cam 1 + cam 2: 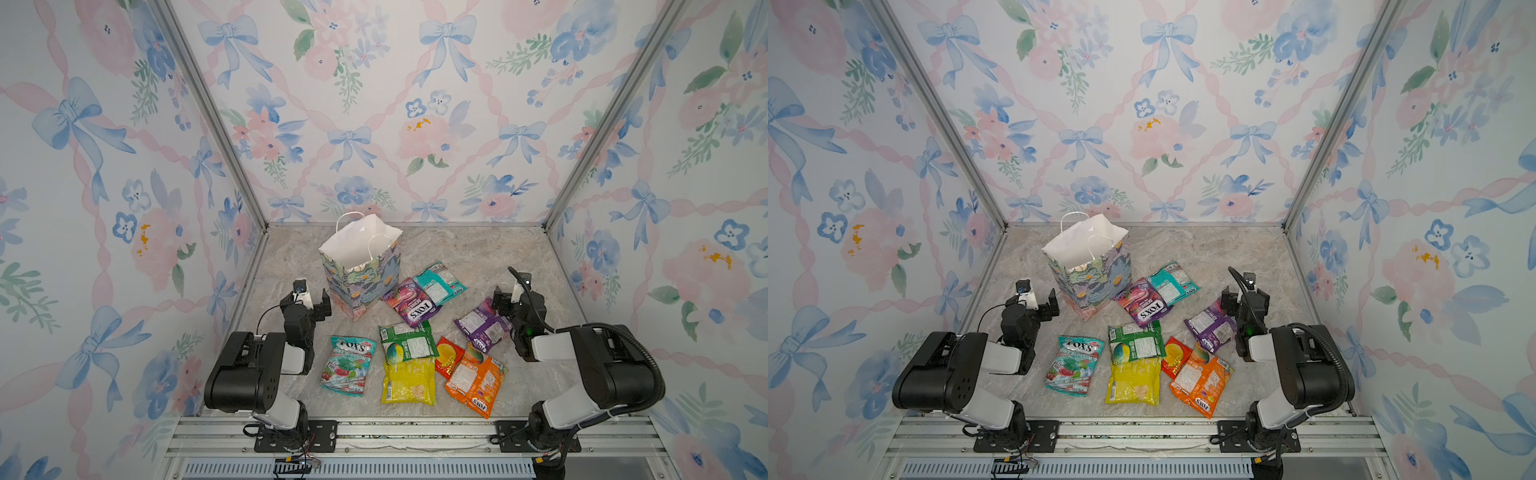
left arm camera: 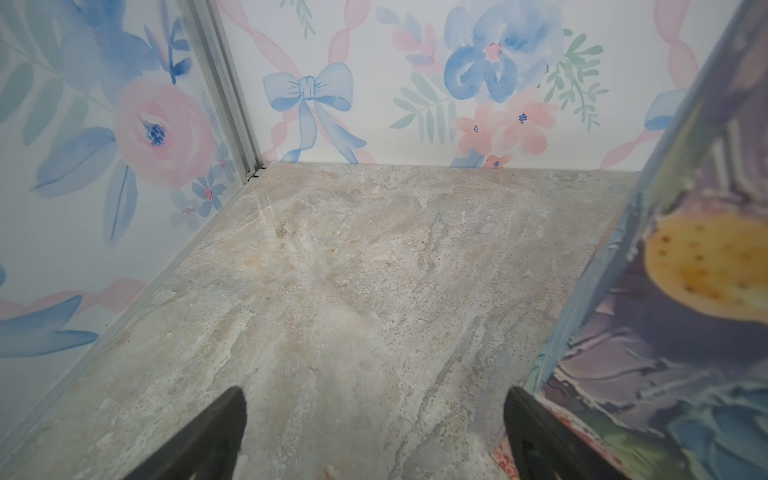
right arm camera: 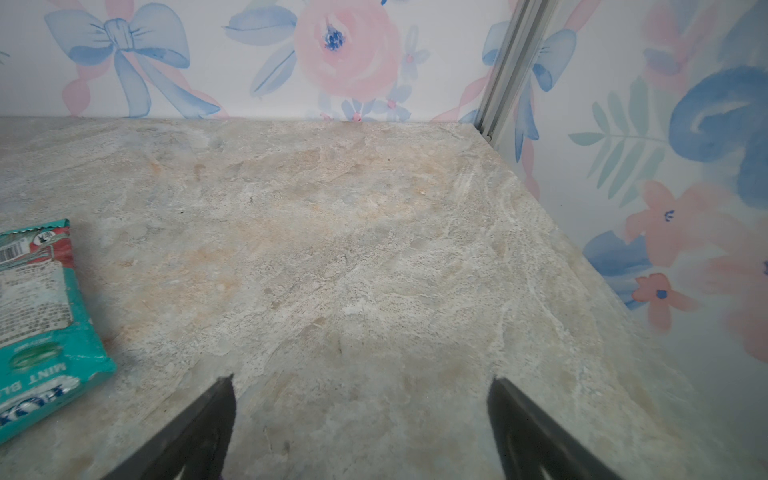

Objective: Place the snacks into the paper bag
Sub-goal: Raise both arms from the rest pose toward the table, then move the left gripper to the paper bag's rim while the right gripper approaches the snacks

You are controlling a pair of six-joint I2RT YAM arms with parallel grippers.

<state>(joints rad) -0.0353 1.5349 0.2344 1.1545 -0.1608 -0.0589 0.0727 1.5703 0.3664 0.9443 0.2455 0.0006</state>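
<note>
The paper bag (image 1: pixel 361 270) (image 1: pixel 1088 266) stands upright and open-mouthed at the back left of the marble floor, floral outside, white inside. Several snacks lie flat in front of it and to its right: a teal mint packet (image 1: pixel 347 365), green (image 1: pixel 407 340), yellow (image 1: pixel 409 380), orange (image 1: pixel 476 380), two purple ones (image 1: pixel 411 301) (image 1: pixel 482 324) and another teal one (image 1: pixel 438 282) (image 3: pixel 37 324). My left gripper (image 1: pixel 307 305) (image 2: pixel 374 399) is open and empty, just left of the bag's base (image 2: pixel 665 332). Beside the right purple packet, my right gripper (image 1: pixel 517 301) (image 3: pixel 361 386) is open over bare floor.
Floral walls with aluminium corner posts (image 1: pixel 208 116) (image 1: pixel 606 116) close in the left, back and right sides. A small red packet (image 1: pixel 449 356) lies partly under the orange one. An aluminium rail (image 1: pixel 415 432) carrying both arm bases runs along the front edge.
</note>
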